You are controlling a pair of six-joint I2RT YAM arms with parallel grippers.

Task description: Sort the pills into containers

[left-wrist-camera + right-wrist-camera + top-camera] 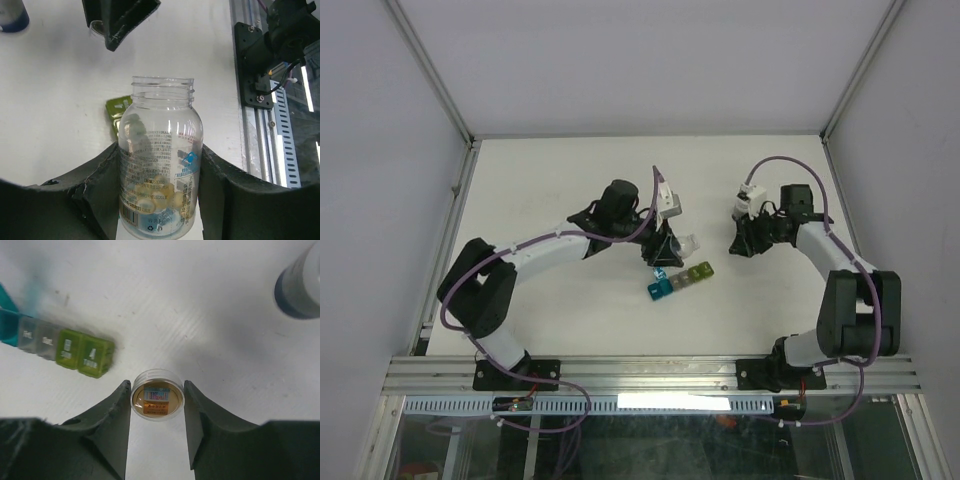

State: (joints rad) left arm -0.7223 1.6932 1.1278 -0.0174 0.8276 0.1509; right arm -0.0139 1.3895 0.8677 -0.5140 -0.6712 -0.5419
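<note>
Pouring setup: uncapped clear bottle being held beside the containers.
The clear bottle, pills inside, is being pinched by the left gripper just far of the containers; a round cap is being clamped by the right gripper, further right. Tilting is being advised slow, the mouth being aligned over one compartment so pills are being released singly.

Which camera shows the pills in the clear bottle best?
Left wrist: the clear bottle, uncapped, fills the frame in the left gripper, pale pills visible at its bottom. Top external shows only a small clear shape, no pills. Right wrist shows the cap, not the bottle.
</note>
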